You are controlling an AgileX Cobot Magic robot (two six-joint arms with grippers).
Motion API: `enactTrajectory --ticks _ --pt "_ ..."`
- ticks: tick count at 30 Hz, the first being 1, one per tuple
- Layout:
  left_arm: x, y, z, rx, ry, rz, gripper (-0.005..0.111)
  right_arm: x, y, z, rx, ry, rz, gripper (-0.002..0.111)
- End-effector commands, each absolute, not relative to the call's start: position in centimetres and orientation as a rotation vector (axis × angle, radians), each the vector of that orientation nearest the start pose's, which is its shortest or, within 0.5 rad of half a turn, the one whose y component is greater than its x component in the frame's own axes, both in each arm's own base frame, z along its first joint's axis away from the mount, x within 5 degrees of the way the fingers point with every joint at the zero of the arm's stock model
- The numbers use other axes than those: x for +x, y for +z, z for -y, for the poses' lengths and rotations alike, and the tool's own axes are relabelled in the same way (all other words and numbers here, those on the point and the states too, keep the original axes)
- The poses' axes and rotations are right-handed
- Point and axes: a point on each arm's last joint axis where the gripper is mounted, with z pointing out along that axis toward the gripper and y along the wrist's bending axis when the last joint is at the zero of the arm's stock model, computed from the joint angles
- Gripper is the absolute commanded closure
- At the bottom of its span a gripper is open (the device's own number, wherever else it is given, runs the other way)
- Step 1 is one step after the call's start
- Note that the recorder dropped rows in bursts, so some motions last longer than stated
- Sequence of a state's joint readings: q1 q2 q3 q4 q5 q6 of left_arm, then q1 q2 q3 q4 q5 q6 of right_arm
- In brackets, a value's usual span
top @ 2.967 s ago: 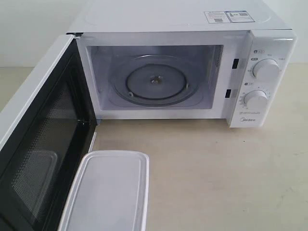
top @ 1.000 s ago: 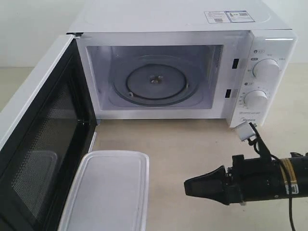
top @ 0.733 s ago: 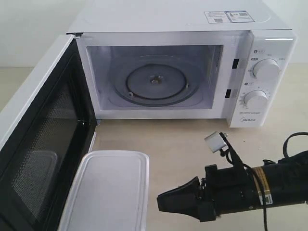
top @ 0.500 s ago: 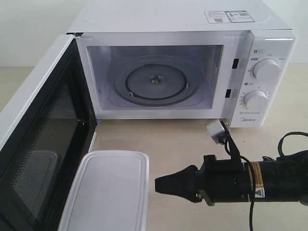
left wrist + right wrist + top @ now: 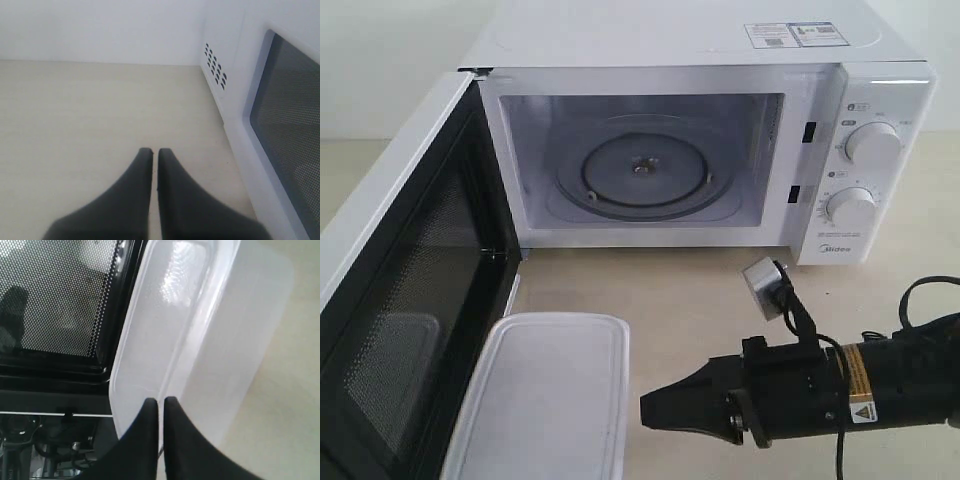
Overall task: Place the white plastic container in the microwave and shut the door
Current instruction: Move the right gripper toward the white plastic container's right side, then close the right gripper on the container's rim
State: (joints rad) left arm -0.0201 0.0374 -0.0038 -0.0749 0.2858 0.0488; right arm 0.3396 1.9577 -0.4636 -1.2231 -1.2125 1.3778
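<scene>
The white plastic container (image 5: 545, 395) (image 5: 200, 335) lies lidded on the table in front of the microwave (image 5: 690, 130), beside the open door (image 5: 405, 300). The door's black inner face and mesh window (image 5: 55, 295) face the container. The glass turntable (image 5: 642, 168) inside is bare. My right gripper (image 5: 648, 410) (image 5: 160, 401) is shut and empty, level with the container's right side and a short gap from it, pointing at it. My left gripper (image 5: 152, 151) is shut and empty, over bare table outside the door (image 5: 285, 130); it is out of the exterior view.
The beige table (image 5: 720, 290) runs between the microwave's front and the right arm. Two dials (image 5: 873, 143) sit on the microwave's right panel. The right arm's black body and cable (image 5: 880, 385) lie across the lower right. Vent holes (image 5: 215, 65) show on the microwave's side.
The right arm came in from the right and swept left toward the container. In the last half second its tip stayed near the container's right edge and dropped slightly.
</scene>
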Motion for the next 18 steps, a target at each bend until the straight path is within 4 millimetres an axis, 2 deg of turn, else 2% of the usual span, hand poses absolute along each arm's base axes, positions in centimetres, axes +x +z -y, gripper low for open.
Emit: enactTrajectory --ticks 1,5,8,10,18 --pt "5.7 18.6 0.3 0.012 -0.045 -1.798 0.102 19.5 9.9 -15.5 -0.311 1.741 -2.378 0.103" --pt "5.7 18.6 0.3 0.012 -0.045 -1.798 0.102 19.6 9.7 -15.7 -0.235 1.730 -2.422 0.084" --pt "5.7 18.6 0.3 0.012 -0.045 -1.798 0.102 19.4 9.5 -16.0 -0.203 1.715 -2.466 0.061" --pt "5.7 18.6 0.3 0.012 -0.045 -1.798 0.102 19.4 9.3 -16.4 -0.183 1.690 -2.497 0.051" --pt "5.7 18.6 0.3 0.012 -0.045 -1.798 0.102 20.1 9.5 -19.5 -0.189 1.628 -2.558 0.053"
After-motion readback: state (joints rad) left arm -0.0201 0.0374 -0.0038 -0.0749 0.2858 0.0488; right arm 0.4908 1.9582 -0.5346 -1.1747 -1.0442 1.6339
